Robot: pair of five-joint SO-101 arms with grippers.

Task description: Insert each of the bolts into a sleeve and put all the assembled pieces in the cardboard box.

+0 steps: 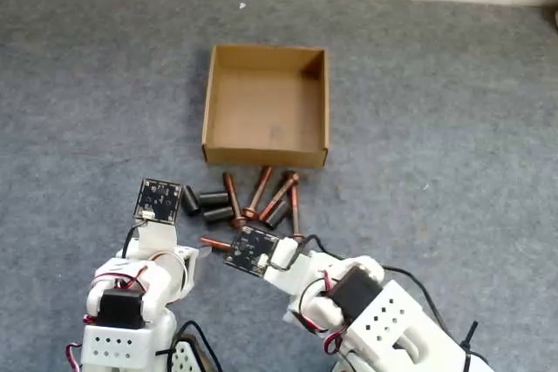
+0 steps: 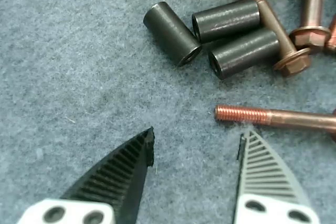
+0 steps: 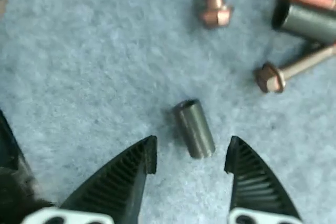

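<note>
Grey carpeted surface (image 1: 453, 111) with bolts (image 1: 260, 191) and sleeves (image 1: 214, 199) before the cardboard box (image 1: 209, 102).
Left gripper (image 2: 197, 137) wide beside one bolt (image 2: 273, 117); right gripper (image 3: 191, 148) wide around one sleeve (image 3: 195, 128).

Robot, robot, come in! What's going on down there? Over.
Left gripper open near a bolt. Right gripper open over a sleeve. Cardboard box empty, nothing in the way.

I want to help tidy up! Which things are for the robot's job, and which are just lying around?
For the job:
copper bolts
dark sleeves
cardboard box

Just lying about:
grey table cover, which only sits under everything
</note>
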